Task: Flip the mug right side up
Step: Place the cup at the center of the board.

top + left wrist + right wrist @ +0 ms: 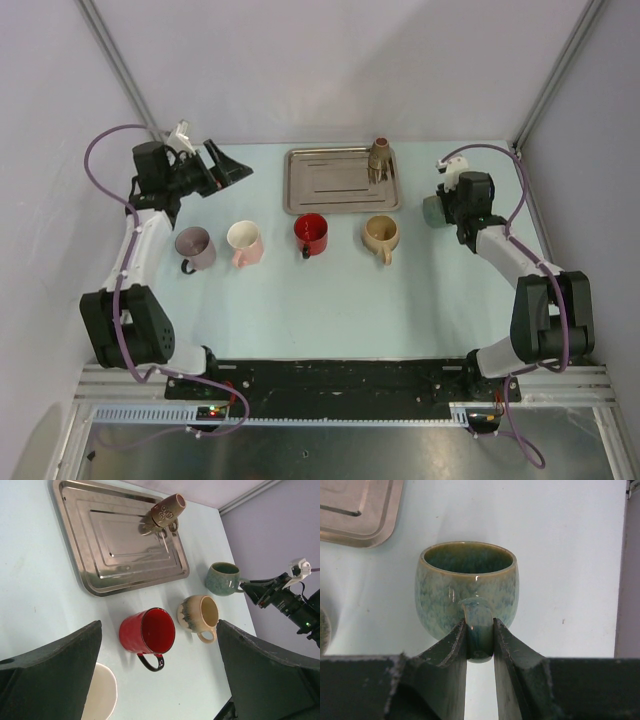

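A blue-green glazed mug is held tipped, its mouth toward the back, near the table's right side, right of the tray. My right gripper is shut on its handle, one finger on each side. I cannot tell whether its base touches the table. My left gripper hangs open above the back left of the table with nothing between its fingers.
A steel tray lies at the back centre, with a brown mug on its right end. A mauve mug, a cream mug, a red mug and a tan mug stand in a row.
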{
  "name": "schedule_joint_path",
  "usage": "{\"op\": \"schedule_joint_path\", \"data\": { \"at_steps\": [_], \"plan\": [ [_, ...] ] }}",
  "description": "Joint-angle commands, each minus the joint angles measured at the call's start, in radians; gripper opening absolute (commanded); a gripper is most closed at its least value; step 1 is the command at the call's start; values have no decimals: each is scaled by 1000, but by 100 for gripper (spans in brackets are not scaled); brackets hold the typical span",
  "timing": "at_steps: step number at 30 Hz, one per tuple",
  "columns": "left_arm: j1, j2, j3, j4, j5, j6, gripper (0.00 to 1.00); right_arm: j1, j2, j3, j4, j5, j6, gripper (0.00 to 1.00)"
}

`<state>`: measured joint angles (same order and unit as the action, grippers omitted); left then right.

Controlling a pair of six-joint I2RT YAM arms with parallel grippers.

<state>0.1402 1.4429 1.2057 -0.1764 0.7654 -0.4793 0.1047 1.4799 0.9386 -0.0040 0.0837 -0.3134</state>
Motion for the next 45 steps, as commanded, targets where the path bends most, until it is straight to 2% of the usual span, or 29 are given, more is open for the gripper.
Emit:
{"op": "schedule_joint_path", "data": {
  "at_steps": [1,5,13,19,27,34,45],
  "plan": [
    [8,-52,-8,0,5,32,100,4,-27,19,233,48,6,0],
    [9,-70,-26,1,1,38,100,-4,-30,11,192,34,26,0],
    [9,-79,-26,-1,0,41,100,-15,-74,-43,-21,-33,19,0],
    [9,-85,-29,0,-1,40,100,-7,-121,-146,-84,-39,-22,0],
    [10,-109,-41,0,-1,48,100,-22,-138,-191,-209,-116,-43,0],
    [10,-127,-52,-1,0,50,100,-46,-128,-202,-283,-199,-65,0],
    [11,-143,-65,-1,-1,57,100,-61,-121,-206,-341,-230,-80,0]
  ]
}}
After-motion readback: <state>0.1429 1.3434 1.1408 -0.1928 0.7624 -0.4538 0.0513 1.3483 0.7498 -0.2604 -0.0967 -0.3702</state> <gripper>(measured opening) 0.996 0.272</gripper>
